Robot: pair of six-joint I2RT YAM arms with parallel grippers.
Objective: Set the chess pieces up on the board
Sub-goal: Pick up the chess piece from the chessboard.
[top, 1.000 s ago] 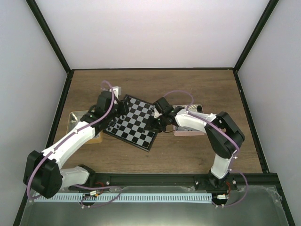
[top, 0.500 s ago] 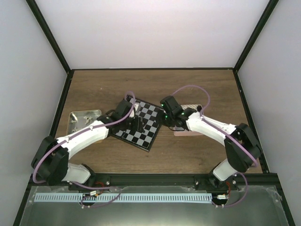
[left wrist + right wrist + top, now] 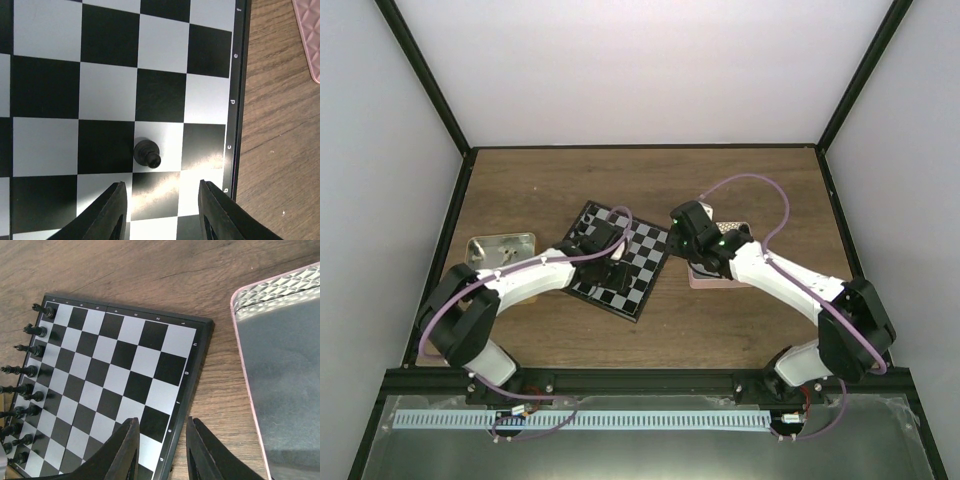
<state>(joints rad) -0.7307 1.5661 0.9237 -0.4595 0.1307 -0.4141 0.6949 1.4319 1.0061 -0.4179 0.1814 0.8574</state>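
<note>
**A:** Where do we find the board?

**B:** We see the board point(image 3: 648, 258) lying flat on the tabletop point(image 3: 280, 130), turned at an angle. A silvery tray point(image 3: 503, 237) sits off to its left and a pink tray point(image 3: 280, 370) to its right. Bare wood shows between the board's rim and the pink tray, so we call those two near but apart.

**A:** And the pieces?

**B:** From the right wrist we make out black pieces point(image 3: 31, 330) lined along the board's far-left edge. Lower in that view they seem to double up, but they are too small for us to sort. One small black piece point(image 3: 147, 152) sits alone on a pale square, one square in from the lettered rim and level with the letter c. From this angle we cannot tell whether it stands quite straight.

**A:** What do we say of the left fingers?

**B:** The left fingers point(image 3: 112, 212) are spread over the board with nothing between them. The small black piece sits just ahead of the tips, touching neither.

**A:** And the right?

**B:** The right fingers point(image 3: 125, 450) are parted too, more narrowly, and empty. Through the gap we see the board's rim and a strip of wood. From above, they hang at the board's right corner, just beside the pink tray.
</note>
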